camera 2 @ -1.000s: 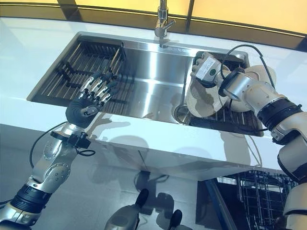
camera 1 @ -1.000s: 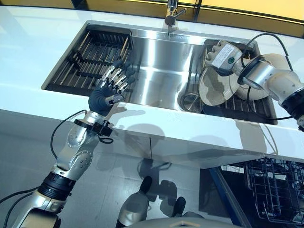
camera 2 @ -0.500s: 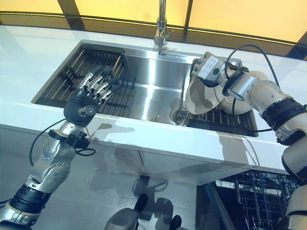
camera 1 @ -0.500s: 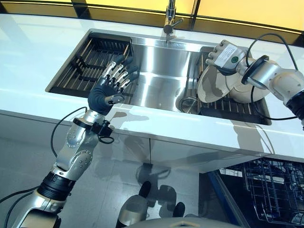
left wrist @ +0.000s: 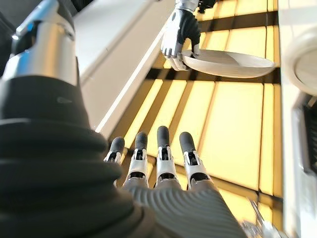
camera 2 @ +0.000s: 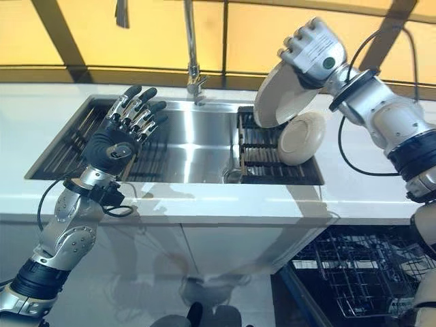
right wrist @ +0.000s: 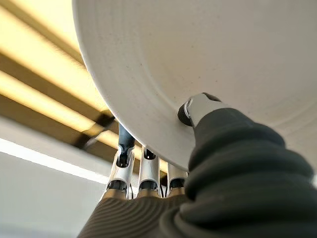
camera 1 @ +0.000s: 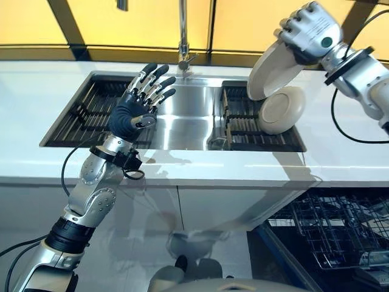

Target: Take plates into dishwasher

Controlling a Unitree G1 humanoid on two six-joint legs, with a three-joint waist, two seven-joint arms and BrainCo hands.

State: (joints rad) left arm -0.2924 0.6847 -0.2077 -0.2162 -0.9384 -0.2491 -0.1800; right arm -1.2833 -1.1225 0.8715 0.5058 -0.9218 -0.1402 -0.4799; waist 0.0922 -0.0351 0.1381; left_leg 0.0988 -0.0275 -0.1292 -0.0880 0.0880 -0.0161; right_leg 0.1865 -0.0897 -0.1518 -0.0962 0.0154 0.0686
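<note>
My right hand (camera 1: pixel 309 27) is shut on a cream plate (camera 1: pixel 270 72) and holds it tilted in the air above the dark rack (camera 1: pixel 240 121) at the sink's right end. In the right wrist view the thumb (right wrist: pixel 198 108) presses the plate's face (right wrist: pixel 208 54) and the fingers (right wrist: pixel 124 148) curl behind its rim. A second cream plate (camera 1: pixel 281 109) stands on edge in that rack. My left hand (camera 1: pixel 138 100) is open and empty, raised over the sink's left part. The open dishwasher's wire basket (camera 1: pixel 340 228) is at the lower right.
The steel sink (camera 1: pixel 176 118) is set in a white counter (camera 1: pixel 182 164), with a tap (camera 1: pixel 182 36) behind it and a dark drying rack (camera 1: pixel 91 112) in its left end. White cabinet fronts (camera 1: pixel 206 210) lie below the counter.
My right hand has lifted the plate up out of the sink rack into the air. The camera has tilted up, so the whole scene has shifted. My left hand stays raised and open.
</note>
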